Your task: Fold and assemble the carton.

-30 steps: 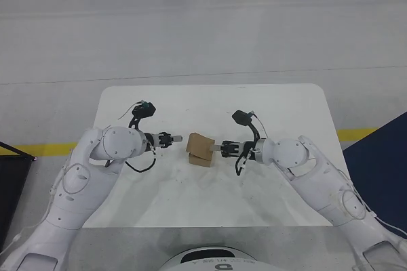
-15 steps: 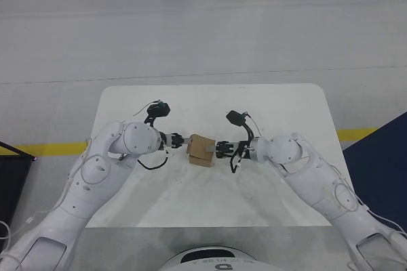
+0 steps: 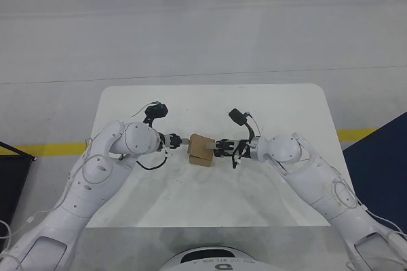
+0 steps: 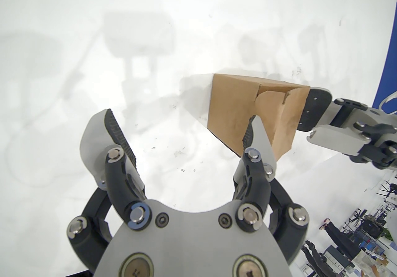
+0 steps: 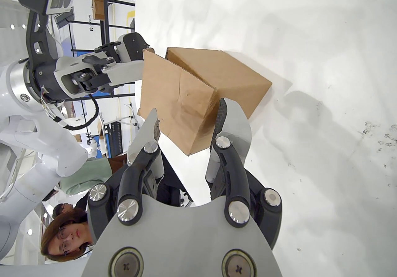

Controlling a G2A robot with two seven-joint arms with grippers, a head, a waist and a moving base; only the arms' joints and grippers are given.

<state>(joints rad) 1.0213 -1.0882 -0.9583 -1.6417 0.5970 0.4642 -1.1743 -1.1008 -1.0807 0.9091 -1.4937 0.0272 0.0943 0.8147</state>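
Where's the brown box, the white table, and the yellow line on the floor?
box [image 3: 201, 149]: top view, on its brown top face.
table [image 3: 258, 190]: top view, on a bare white patch of the top.
yellow line [image 3: 51, 148]: top view, on the floor stripe beside the table.

So the carton [image 3: 201, 150] is found around the middle of the surface [image 3: 278, 112], sandwiched between the two hands. The left hand [image 3: 183, 141] is set at its left side and the right hand [image 3: 218, 146] at its right, with both brought right up against it. From the left wrist, one left fingertip [image 4: 256, 135] is seen laid on the carton's near edge. The other fingertip [image 4: 107, 132] is parked beside the carton, over bare surface.
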